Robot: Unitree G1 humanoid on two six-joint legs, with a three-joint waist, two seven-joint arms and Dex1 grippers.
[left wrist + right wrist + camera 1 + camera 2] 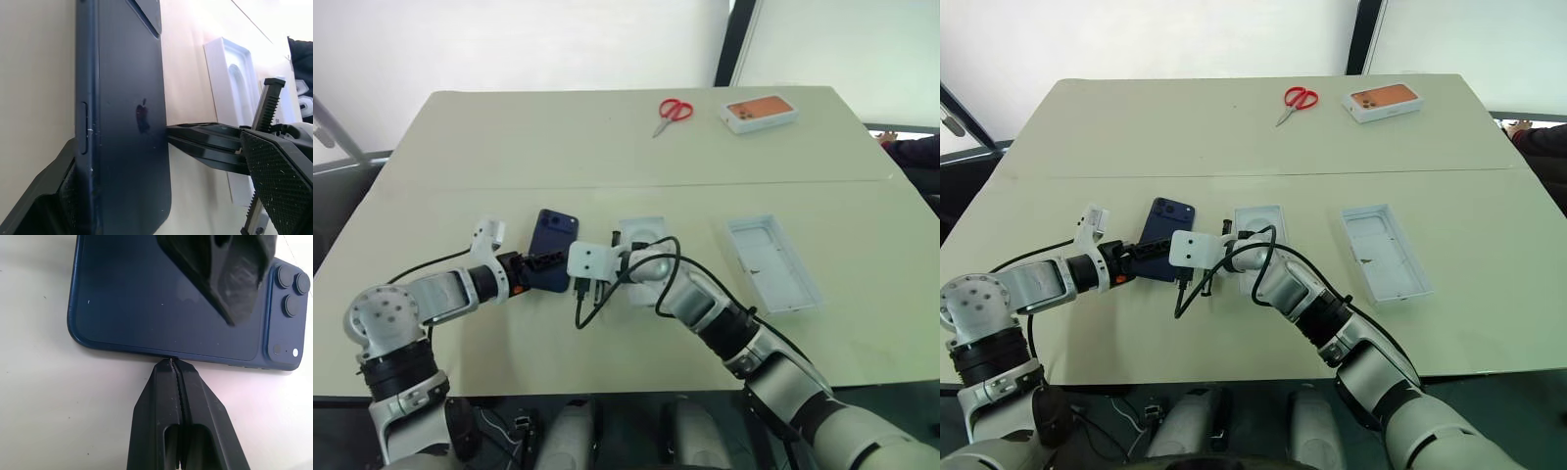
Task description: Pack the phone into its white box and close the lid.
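Tabletop [607, 157] is carrying everything. What I am taking for the lid [773, 262] is lying open side up, well apart from my right claw [172, 363] on its outer side. The white box [641, 231], seemingly with a moulded insert in it, is sitting just behind that claw.

The phone [555, 238] is lying face down between the two claws. I am keeping the right claw pinched closed, its tips pressing against one long edge. I judge that this is stopping the phone from sliding. My left claw [540, 262] is standing wide, straddling the phone from the opposite edge without gripping it.

The right wrist view is showing the tip contact and the camera bump. The left wrist view is showing the lower finger tucked against the phone's side. The head views are giving the bump but not clearly the contact.
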